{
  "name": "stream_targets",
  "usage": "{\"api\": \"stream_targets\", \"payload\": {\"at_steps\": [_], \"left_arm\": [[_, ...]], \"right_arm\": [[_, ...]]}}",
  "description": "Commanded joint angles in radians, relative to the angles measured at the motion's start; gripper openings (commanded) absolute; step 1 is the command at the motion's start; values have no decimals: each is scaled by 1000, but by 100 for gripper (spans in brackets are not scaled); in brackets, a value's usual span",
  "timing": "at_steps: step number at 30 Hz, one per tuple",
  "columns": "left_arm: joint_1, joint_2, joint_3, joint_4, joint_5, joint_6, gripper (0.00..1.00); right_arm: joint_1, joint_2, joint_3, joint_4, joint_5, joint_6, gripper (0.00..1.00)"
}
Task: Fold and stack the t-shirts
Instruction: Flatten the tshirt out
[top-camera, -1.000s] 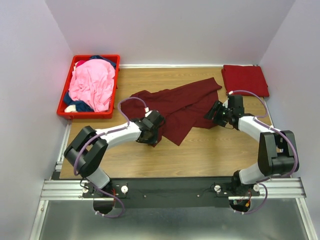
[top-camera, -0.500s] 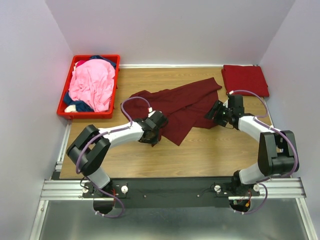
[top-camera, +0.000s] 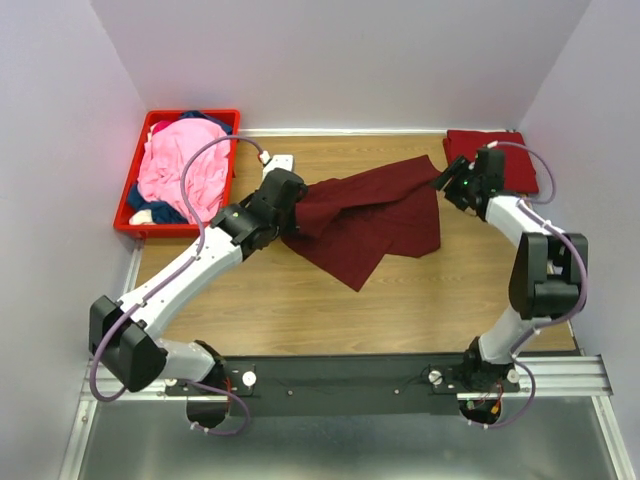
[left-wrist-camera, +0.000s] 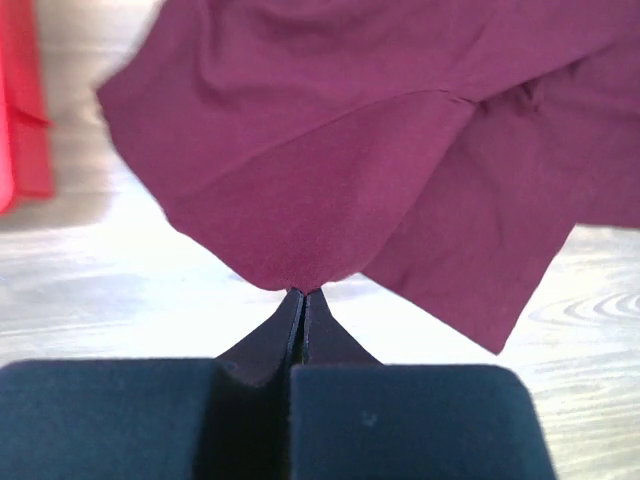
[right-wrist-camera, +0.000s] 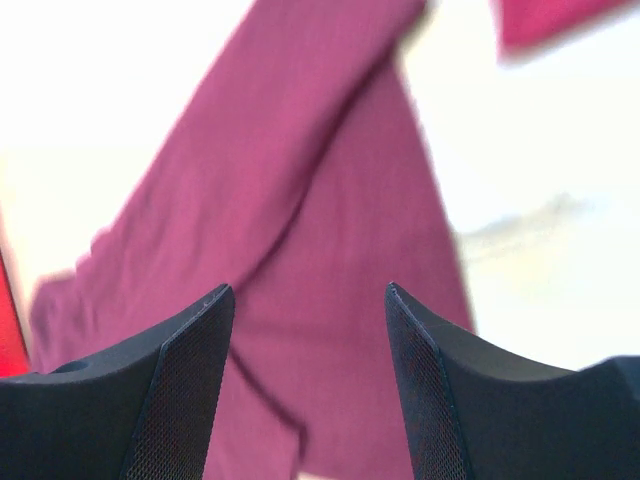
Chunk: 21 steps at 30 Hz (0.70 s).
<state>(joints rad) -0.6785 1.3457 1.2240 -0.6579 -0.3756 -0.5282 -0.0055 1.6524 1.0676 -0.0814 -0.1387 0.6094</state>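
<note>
Seen from above, the left tool (top-camera: 288, 205) hides its own tips. Its wrist view shows them pressed narrow on an edge of the maroon t-shirt (top-camera: 372, 215), which sprawls across the wooden surface (top-camera: 420, 290). The right tool (right-wrist-camera: 307, 292) gapes wide over blurred cloth — whether it touches, I cannot tell.

I've got the L arm (top-camera: 185, 272) reaching from the near-left corner, running diagonally twd the far edge, elbow sharply bent. L gripper (top-camera: 292, 207) sits left of centre, closer to the far edge, fingers (left-wrist-camera: 270, 335) pressed flat together. R arm (top-camera: 522, 218) runs up along the right edge and bends in by the far-right corner. R gripper (top-camera: 447, 184) points left, fingers (right-wrist-camera: 190, 380) spread wide.
</note>
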Motion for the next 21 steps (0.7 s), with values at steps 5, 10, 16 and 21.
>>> {"api": "stream_targets", "payload": {"at_steps": [5, 10, 16, 21], "left_arm": [[37, -59, 6, -23, 12, 63, 0], [80, -89, 12, -31, 17, 88, 0], [99, -103, 8, -14, 41, 99, 0], [111, -103, -9, -8, 43, 103, 0]], "right_arm": [[-83, 277, 219, 72, -68, 93, 69], [-85, 398, 316, 72, -81, 99, 68], [-87, 527, 420, 72, -76, 105, 68], [-87, 581, 465, 72, -98, 119, 55]]}}
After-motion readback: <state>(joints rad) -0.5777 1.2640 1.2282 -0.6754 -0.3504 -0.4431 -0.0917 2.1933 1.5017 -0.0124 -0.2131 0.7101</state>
